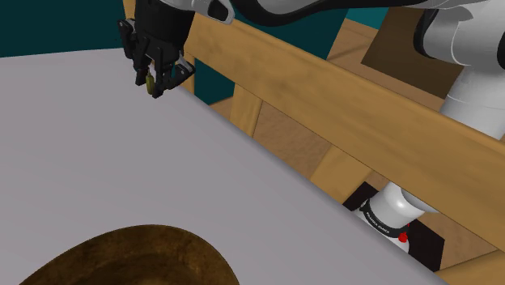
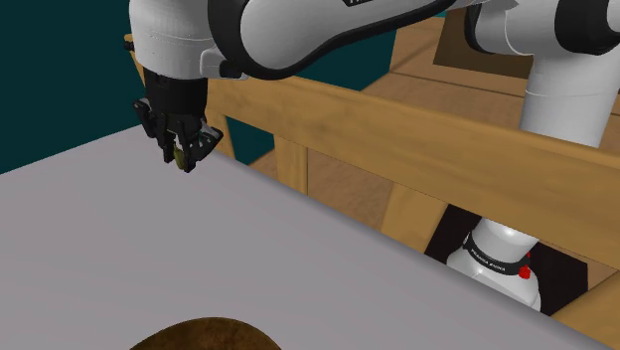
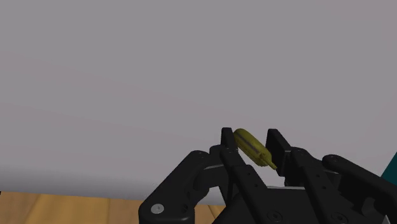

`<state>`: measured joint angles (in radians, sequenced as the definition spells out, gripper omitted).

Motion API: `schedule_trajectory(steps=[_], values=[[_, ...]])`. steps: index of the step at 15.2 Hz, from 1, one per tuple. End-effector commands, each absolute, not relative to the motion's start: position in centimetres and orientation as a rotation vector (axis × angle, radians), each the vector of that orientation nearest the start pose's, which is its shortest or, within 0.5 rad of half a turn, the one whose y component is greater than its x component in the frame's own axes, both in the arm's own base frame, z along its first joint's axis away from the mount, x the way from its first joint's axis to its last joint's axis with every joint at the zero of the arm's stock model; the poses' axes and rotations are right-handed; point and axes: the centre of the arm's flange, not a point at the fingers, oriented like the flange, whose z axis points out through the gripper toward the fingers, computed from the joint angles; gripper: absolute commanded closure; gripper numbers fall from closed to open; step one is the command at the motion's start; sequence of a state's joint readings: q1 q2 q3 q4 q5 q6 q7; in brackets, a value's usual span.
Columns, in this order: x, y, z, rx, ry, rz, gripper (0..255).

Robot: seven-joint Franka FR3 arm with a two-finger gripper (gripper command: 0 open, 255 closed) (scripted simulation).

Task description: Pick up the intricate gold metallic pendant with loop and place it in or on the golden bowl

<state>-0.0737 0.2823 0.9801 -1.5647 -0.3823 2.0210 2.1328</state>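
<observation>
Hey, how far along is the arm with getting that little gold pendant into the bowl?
Pickup looks done: the claw is shut on the gold pendant, which seems raised off the grey table. In hand: the pendant is held near the table's far edge in the shoulder view. Left: moving over to the brownish bowl at that view's lower left and releasing the pendant in it.

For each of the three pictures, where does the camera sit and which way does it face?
Shoulder view: opposite the base, looking down across the grey table; base, arm, hand show.
Second exterior view: nearly the same spot and direction; same parts show.
Wrist view: on the hand, facing the table; two fingers clasp the pendant.
Shared: both outer views catch the bowl at the bottom edge.
</observation>
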Motion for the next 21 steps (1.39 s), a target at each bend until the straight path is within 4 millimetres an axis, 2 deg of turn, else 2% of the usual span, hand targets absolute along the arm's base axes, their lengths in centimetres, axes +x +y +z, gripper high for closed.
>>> schedule_trajectory(steps=[1, 8, 21], values=[[46.5, 44.7, 57.0, -2.371, 1.563, -0.219, 255], [46.5, 44.7, 57.0, -2.371, 1.563, -0.219, 255], [46.5, 44.7, 63.9, -2.371, 1.563, -0.219, 255]])
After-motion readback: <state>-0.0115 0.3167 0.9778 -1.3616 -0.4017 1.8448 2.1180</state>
